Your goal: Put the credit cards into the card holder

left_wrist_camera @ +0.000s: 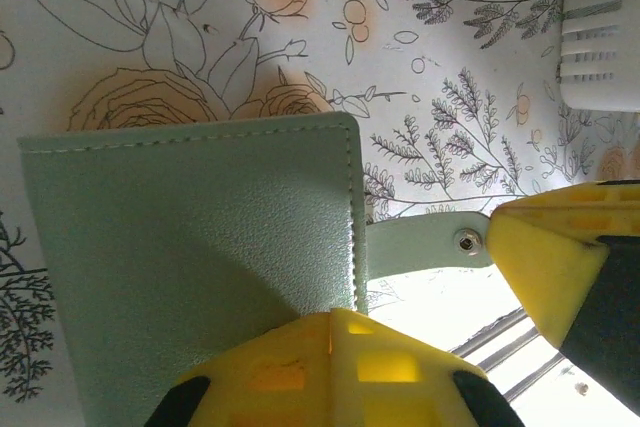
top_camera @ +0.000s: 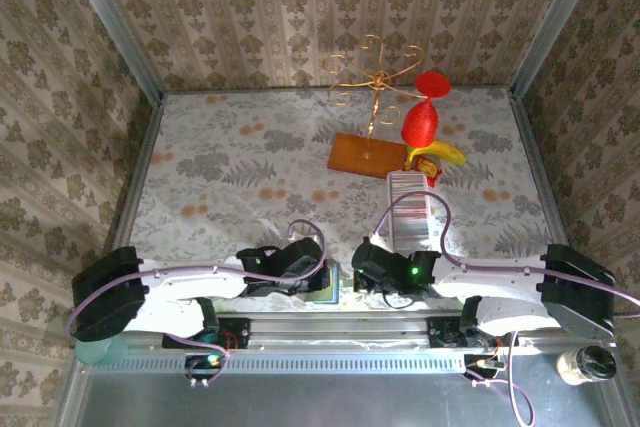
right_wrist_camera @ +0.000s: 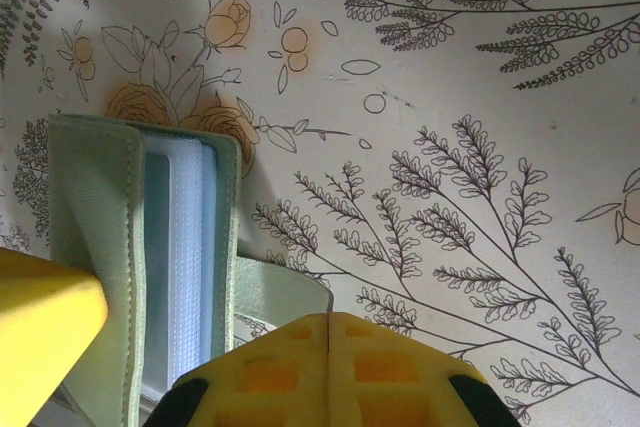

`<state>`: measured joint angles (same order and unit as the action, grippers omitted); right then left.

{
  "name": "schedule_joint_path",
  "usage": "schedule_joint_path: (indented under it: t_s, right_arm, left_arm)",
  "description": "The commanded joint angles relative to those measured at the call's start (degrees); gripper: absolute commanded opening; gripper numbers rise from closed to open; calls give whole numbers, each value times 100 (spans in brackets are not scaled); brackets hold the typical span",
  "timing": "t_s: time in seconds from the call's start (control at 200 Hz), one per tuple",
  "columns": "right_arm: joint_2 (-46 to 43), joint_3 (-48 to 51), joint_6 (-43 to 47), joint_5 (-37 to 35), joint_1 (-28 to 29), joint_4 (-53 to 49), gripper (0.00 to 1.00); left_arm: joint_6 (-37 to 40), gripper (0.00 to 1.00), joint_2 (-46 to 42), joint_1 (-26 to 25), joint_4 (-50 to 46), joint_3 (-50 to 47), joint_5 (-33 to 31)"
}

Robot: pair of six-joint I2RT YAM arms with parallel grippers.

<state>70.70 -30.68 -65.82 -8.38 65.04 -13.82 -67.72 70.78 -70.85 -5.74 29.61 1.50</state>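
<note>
The grey-green card holder (top_camera: 330, 285) sits at the table's near edge between both grippers. In the left wrist view its outer cover (left_wrist_camera: 190, 247) faces me, and its tab (left_wrist_camera: 425, 247) with a snap reaches right. My left gripper (left_wrist_camera: 330, 319) is shut, tips against the cover's lower edge, nothing visibly pinched. In the right wrist view the card holder (right_wrist_camera: 95, 247) is edge-on, slightly spread, with bluish-white pockets between the covers. My right gripper (right_wrist_camera: 330, 322) is shut on the curved tab (right_wrist_camera: 280, 292). The credit cards stand in the white tray beyond my right gripper.
A long white ribbed tray (top_camera: 408, 209) lies just beyond the right gripper. Behind it stand a brown wooden board (top_camera: 366, 155) with a gold wire stand (top_camera: 378, 77), a red ornament (top_camera: 420, 122) and a yellow object (top_camera: 440, 154). Patterned walls close in the table.
</note>
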Motion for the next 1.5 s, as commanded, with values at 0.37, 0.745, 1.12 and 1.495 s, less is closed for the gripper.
schedule_joint_path:
  t_s: [0.37, 0.745, 1.12, 1.495]
  right_arm:
    - [-101, -36, -46, -111, 36, 0, 0]
    - [-91, -61, -87, 96, 33, 377, 0]
    - [291, -140, -300, 501, 36, 1391, 0]
    - [1116, -422, -440, 838, 44, 2039, 0]
  left_arm:
    - [-564, 0, -1453, -141, -130, -1058, -397]
    - [-687, 0, -997, -295, 570, -1125, -285]
    - [-735, 0, -473, -315, 613, -1052, -170]
    - [-830, 0, -898, -315, 360, -1273, -347]
